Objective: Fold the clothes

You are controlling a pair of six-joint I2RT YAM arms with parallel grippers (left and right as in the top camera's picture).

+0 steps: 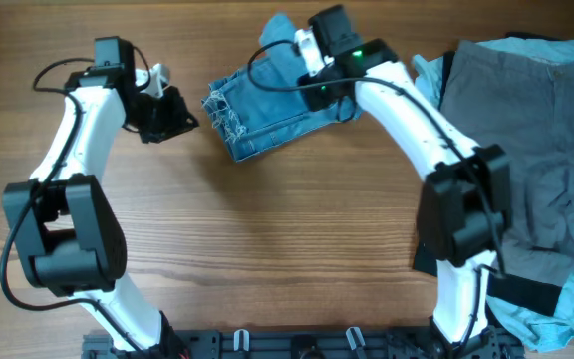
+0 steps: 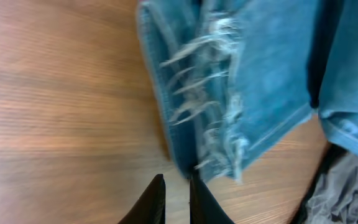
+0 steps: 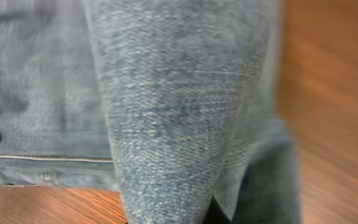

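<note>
Folded jeans (image 1: 267, 120) crosswise, frayed hems leftward

Looked like robotics lab or test station, not lived-in room. Judged from plain wood-grain tabletop (image 1: 267, 259) carrying two white-and-black arms, left arm (image 1: 78, 130) and right arm (image 1: 407, 110), based at black rail (image 1: 297, 344) along near edge. Noted green indicator light (image 1: 359, 50) glowing on right arm. Treated clothes as work material: jeans (image 1: 267, 110) mid-tabletop, grey shorts (image 1: 536, 140) heaped at right. Could not see room beyond tabletop.
</note>
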